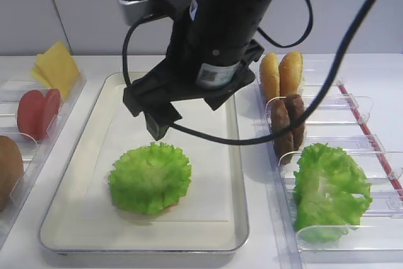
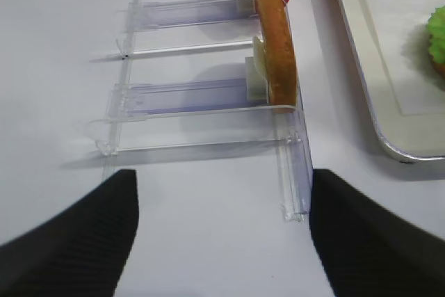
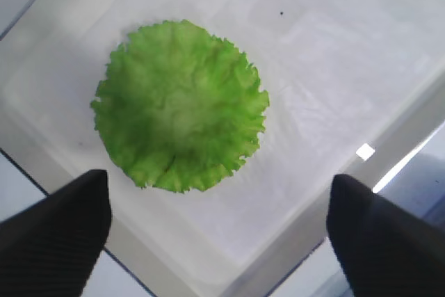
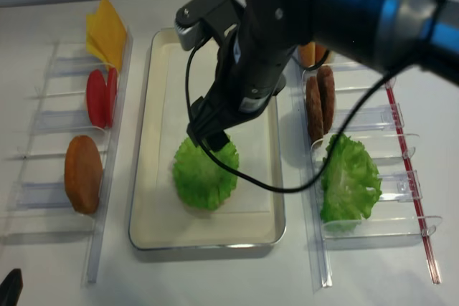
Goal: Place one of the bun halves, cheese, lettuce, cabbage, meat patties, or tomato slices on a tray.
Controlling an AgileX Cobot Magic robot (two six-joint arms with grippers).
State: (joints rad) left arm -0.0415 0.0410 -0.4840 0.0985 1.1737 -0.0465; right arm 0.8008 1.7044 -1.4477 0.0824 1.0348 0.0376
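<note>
The lettuce (image 1: 150, 177) lies flat on the tray (image 1: 82, 215), toward its near end, with something reddish just peeking from under its edge. It sits below and ahead of my right gripper (image 3: 219, 231), whose fingers (image 3: 59, 217) are spread wide, holding nothing. Being round, it has no long axis. Bare liner surrounds it; straight up looks clear. My left gripper (image 2: 222, 234), also spread, hangs over the table (image 2: 55, 46) outside the tray.

We see lettuce (image 4: 205, 174) lying flat on tray (image 4: 154, 177), nearer its front edge, w/ right arm (image 4: 287, 26) hanging just above. Left bins (image 4: 43, 134): cheese (image 4: 106, 30), tomato slices (image 4: 100, 97), bun half (image 4: 82, 173). Right bins (image 4: 387, 170): patties (image 4: 320, 105), leaf bunch (image 4: 350, 180).
</note>
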